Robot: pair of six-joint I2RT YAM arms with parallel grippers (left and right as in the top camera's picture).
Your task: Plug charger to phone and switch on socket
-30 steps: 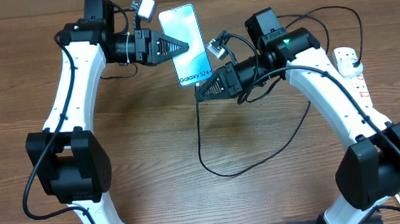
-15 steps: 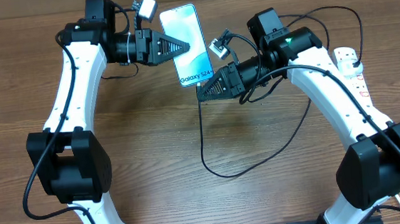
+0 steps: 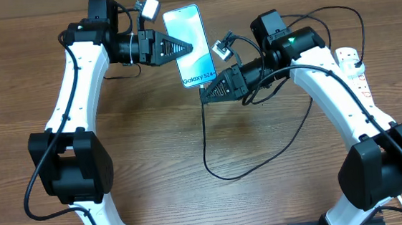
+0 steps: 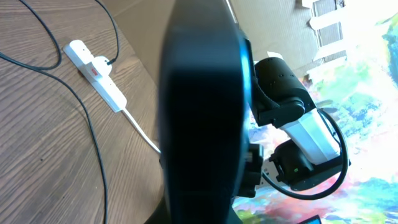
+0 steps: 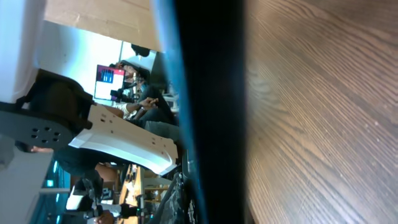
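The left hand [image 3: 184, 48] is closed on the left edge of the phone [image 3: 193, 28], which is held screen-up above the tabletop [image 3: 153, 145]. Just below the phone's bottom edge, the charger [image 3: 204, 137] is pinched near its tip in the closed right hand [image 3: 205, 95]. Its cable is looped on the wood. The power strip [image 3: 358, 71] is lying at the far right.

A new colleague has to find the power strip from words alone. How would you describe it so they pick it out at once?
On the wooden table, look to the far right edge, just outside the right arm. The socket lies there: a flat white oblong strip with red switches, unlike the thin black charger looping mid-table.
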